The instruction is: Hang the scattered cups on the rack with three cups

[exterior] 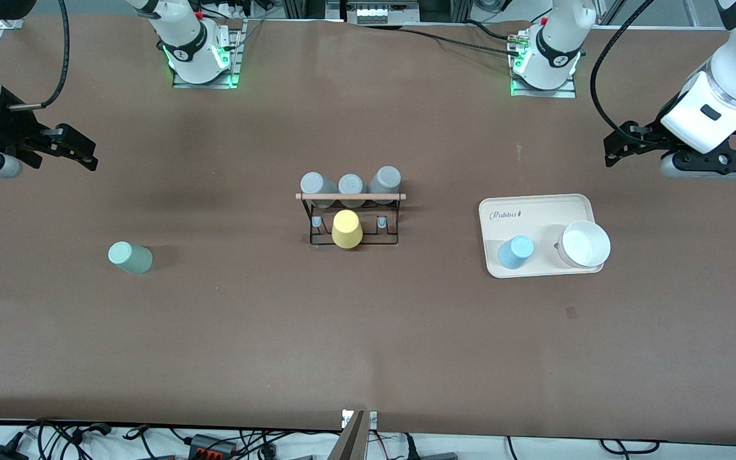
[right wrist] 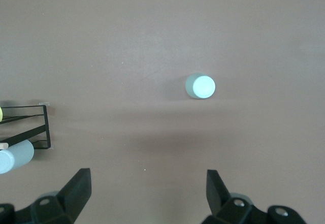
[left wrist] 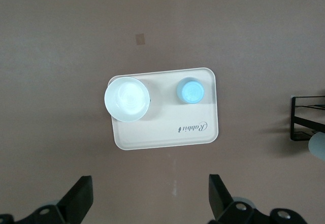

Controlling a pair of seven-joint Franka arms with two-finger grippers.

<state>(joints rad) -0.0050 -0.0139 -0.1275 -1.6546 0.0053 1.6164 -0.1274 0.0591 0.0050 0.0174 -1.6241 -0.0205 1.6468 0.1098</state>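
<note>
1. The left gripper point(left wrist: 147, 201) hangs with its fingers point(left wrist: 78, 198) wide apart and nothing between them, up in the air over bare table toward the left arm's end. From the left wrist view, the cream tray point(left wrist: 152, 135) lies on the table ahead of the spread fingertips, well apart from them.
2. On that tray the light blue cup point(exterior: 515, 251) stands upside down beside a white bowl point(exterior: 585, 243), untouched.
3. The right gripper point(right wrist: 147, 201) also holds its fingers point(right wrist: 76, 193) spread on nothing, over bare table at the right arm's end. The mint-green cup point(exterior: 130, 257) stands upside down on the table, out ahead of those fingertips and well clear of them.
4. The rack point(exterior: 350, 217) stands mid-table between the two grippers, far from both. It carries three grey cups point(exterior: 351, 185) in a row by the wooden bar, and a yellow cup point(exterior: 347, 229) on the middle peg of the row nearer the front camera, with a peg free on either side.
5. As I judge it, part of the task is done, with the yellow cup hung: the other two scattered cups are still to be picked up and hung.
6. Both arms are drawn back toward the table ends with wrists pointing down; neither is committed to a reach.
</note>
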